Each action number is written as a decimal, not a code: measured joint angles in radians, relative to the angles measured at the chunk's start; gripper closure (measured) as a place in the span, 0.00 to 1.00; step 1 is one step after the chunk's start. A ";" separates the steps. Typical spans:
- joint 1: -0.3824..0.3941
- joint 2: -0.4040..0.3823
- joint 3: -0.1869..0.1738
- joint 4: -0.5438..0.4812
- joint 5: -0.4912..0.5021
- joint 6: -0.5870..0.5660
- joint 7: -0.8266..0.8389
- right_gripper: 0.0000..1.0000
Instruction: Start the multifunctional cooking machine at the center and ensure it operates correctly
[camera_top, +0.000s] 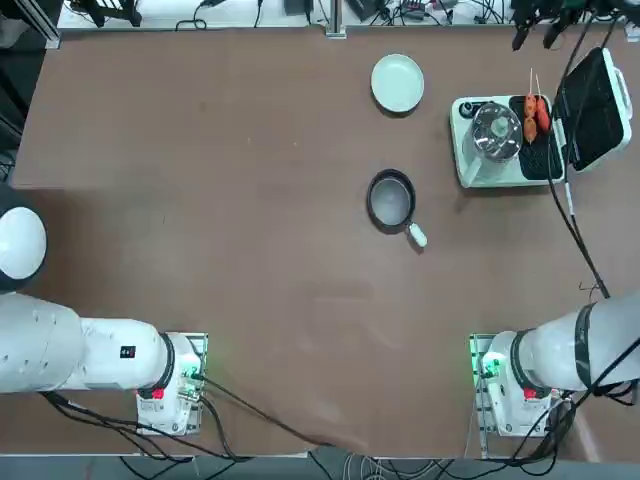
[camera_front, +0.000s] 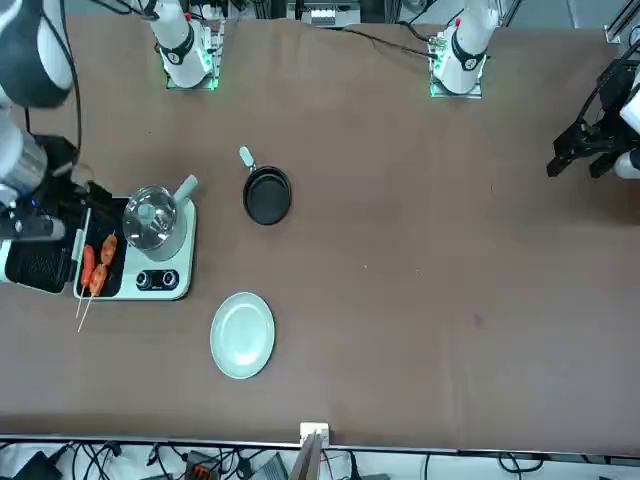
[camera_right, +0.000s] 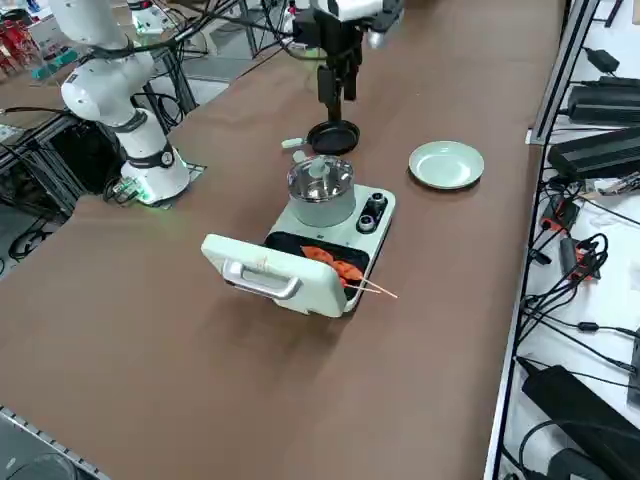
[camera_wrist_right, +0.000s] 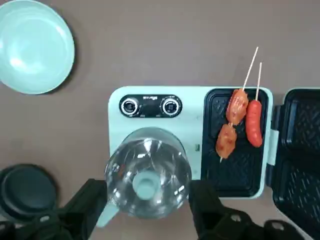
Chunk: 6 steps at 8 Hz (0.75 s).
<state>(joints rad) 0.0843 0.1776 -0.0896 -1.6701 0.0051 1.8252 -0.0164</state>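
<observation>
Multifunctional cooking machine sits on the brown desk at the robot's far right, not at the centre, with the small frying pan and the pale green plate to its left. Wrist view shows two knobs with a line of print between them, too small to read; no brand legible in any view. The same view shows the right claw spread wide above the glass-lidded pot, one finger either side, holding nothing. One skewered sausage and one skewer with two pieces of meat lie on the black grill plate. Right side view alone shows the open hinged lid with its pale outer face and handle; top view shows the arm's own black cable trailing back toward the robot; front view shows the pot handle pointing toward the pan
</observation>
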 joint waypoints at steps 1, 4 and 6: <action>-0.007 0.033 -0.001 0.000 0.000 0.029 0.016 0.00; -0.046 0.140 -0.004 -0.012 0.001 0.135 0.080 0.00; -0.030 0.223 0.005 -0.015 0.002 0.219 0.181 0.00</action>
<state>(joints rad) 0.0541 0.4010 -0.0850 -1.6849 0.0067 2.0439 0.1644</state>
